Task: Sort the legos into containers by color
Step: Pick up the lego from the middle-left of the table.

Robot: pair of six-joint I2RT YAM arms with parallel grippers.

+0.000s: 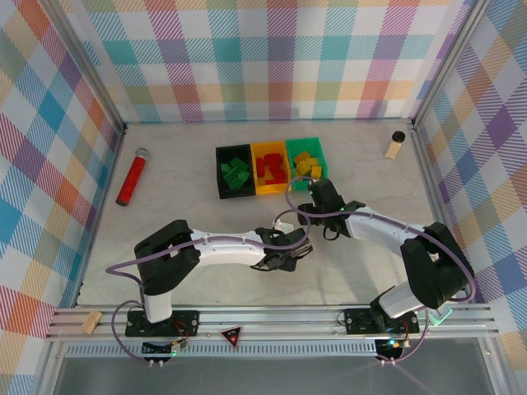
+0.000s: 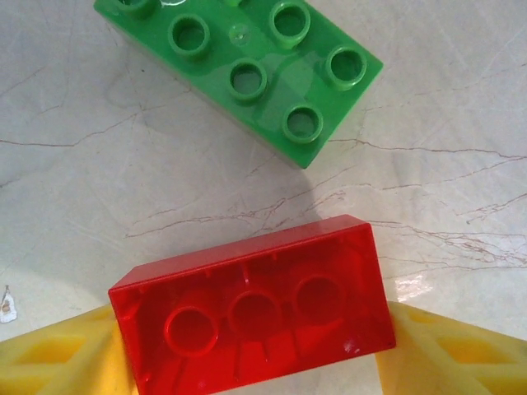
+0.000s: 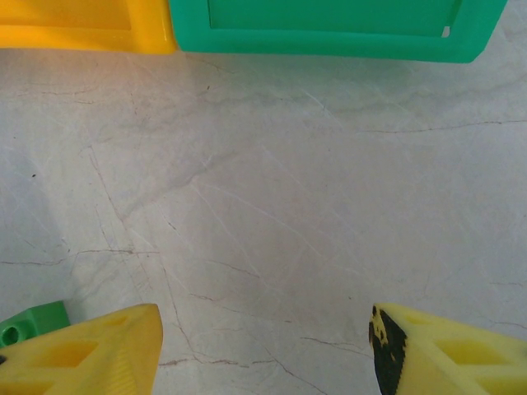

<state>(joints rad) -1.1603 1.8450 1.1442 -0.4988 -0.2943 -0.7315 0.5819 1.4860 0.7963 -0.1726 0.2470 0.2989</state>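
From above, you see three bins in a row at the far middle of the surface (image 1: 165,271). The black bin (image 1: 219,173) has green bricks (image 1: 236,173), the yellow bin (image 1: 270,191) has red bricks (image 1: 270,167), and the green bin (image 1: 305,141) has yellow bricks (image 1: 307,164). The left claw (image 1: 290,251) is low in front of the bins. The right claw (image 1: 317,193) is just before the green bin.

In the left wrist view, the left claw (image 2: 255,346) grips a red brick (image 2: 255,317), hollow side to the camera, between its yellow fingers (image 2: 49,362). A green brick (image 2: 263,70) lies on the surface near it, apart, studs up.

In the right wrist view, the right claw (image 3: 263,346) is wide open with only bare surface between its fingers (image 3: 82,354). The walls of the yellow and green bins are ahead of it. You see a green brick corner (image 3: 29,322) beside the left finger.
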